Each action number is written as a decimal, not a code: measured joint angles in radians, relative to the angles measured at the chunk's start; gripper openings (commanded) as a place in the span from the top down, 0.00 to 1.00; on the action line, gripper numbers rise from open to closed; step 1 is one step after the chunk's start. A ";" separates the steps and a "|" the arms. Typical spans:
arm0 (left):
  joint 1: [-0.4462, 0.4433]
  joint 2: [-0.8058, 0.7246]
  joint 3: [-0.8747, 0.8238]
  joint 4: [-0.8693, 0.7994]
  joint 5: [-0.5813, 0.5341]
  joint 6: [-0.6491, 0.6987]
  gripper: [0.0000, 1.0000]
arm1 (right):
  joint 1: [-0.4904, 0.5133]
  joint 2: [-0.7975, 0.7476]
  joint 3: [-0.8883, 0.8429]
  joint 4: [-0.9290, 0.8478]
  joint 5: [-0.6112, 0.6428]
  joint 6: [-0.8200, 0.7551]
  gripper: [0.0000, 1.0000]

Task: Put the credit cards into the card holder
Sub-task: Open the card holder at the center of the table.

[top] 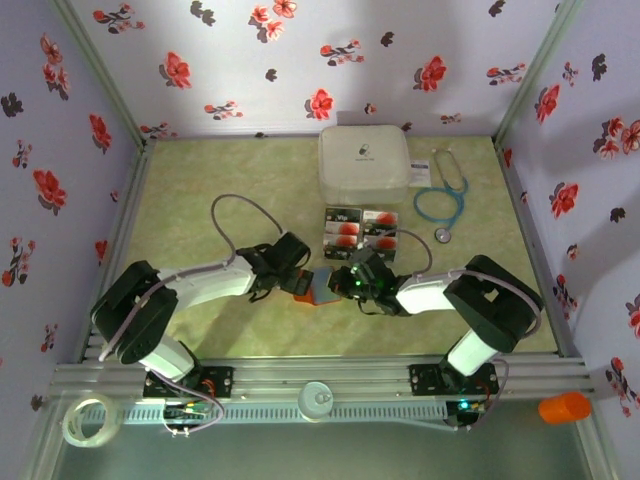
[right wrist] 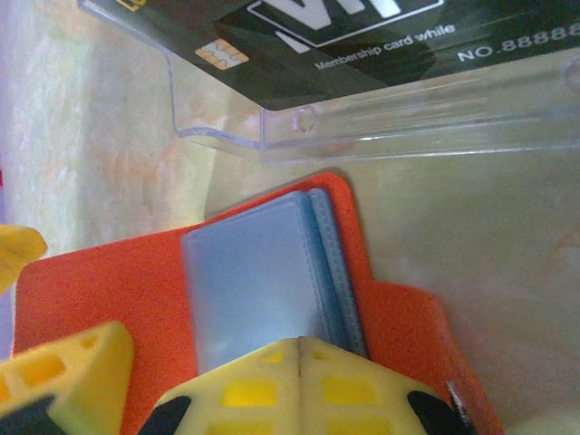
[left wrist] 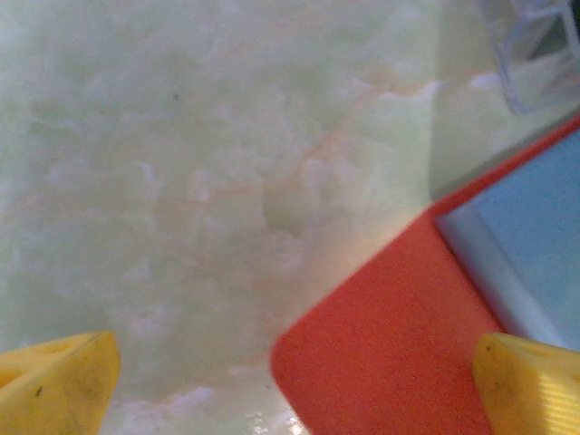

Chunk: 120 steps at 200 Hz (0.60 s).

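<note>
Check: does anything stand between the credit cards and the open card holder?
Yes. The nearest of the credit cards lies in a clear plastic tray whose raised front lip faces the card holder. The shut right gripper sits over the holder's blue pockets.

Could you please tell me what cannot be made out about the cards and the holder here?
- Top view: card holder partly hidden under the right gripper; credit cards: print too small.
- Right wrist view: shut jaws cover the holder's near pockets; whether they pinch one is unclear.
- Left wrist view: holder cut off by right edge.
</note>
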 measured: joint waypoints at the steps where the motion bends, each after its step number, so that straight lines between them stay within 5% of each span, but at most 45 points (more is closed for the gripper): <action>1: -0.001 0.000 0.000 -0.001 0.000 0.000 0.00 | 0.000 0.000 0.000 0.001 0.000 0.000 1.00; 120: 0.018 0.061 -0.019 -0.002 -0.061 -0.057 0.00 | 0.039 -0.006 -0.071 0.121 0.034 0.103 1.00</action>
